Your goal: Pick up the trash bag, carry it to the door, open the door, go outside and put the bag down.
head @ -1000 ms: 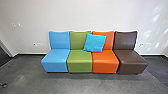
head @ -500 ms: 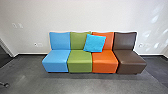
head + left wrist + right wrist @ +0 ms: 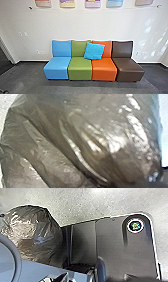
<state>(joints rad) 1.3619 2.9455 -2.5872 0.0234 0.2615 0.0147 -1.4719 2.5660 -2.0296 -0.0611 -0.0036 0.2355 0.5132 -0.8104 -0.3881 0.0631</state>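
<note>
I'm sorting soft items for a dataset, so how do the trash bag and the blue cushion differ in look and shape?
The trash bag is grey-brown and glossy, while the blue cushion is bright and more evenly coloured. The bag bulges, rounded and creased; the cushion is squarish and smoother. Both look soft.

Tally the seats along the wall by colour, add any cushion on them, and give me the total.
Blue seat: 1
Green seat: 1
Orange seat: 1
Brown seat: 1
Bright blue cushion: 1
Total: 5
</note>
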